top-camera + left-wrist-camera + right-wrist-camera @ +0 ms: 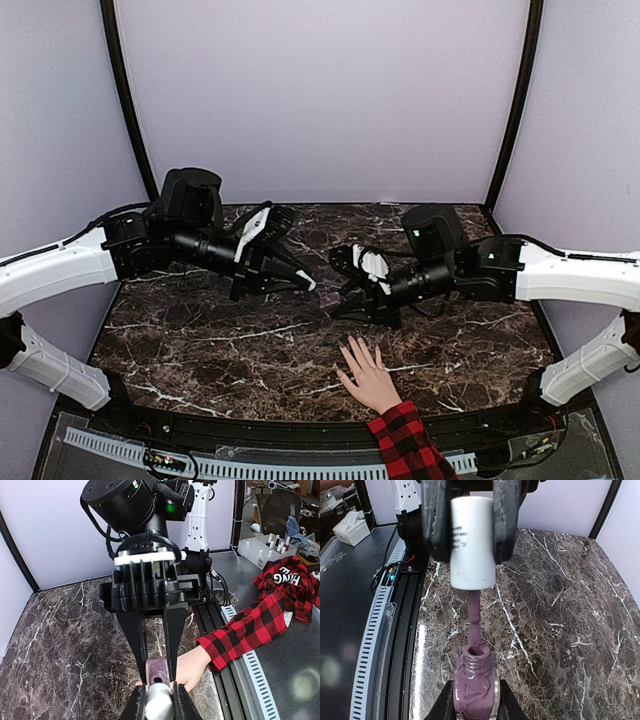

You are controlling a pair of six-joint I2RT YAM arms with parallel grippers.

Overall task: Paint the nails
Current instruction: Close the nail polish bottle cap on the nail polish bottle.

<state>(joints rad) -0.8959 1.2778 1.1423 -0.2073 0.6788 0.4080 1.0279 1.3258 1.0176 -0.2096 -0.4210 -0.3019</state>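
A light-skinned hand (pixel 367 377) in a red-and-black plaid sleeve (pixel 405 445) lies flat on the dark marble table (pixel 200 350), fingers spread. Its nails are too small to make out. Above and beyond the fingers, my left gripper (pixel 303 283) is shut on the white cap (pixel 159 703). The purple brush stem (pixel 474 620) reaches down into the neck of the open purple polish bottle (pixel 475 692). My right gripper (pixel 338 300) is shut on that bottle. In the left wrist view the hand (pixel 195 666) lies just behind the bottle (pixel 160 669).
A black rail (pixel 300 430) runs along the table's near edge. Lilac walls close in the back and both sides. Off the table stand a white box of small bottles (pixel 265 547) and a heap of plaid cloth (pixel 290 585).
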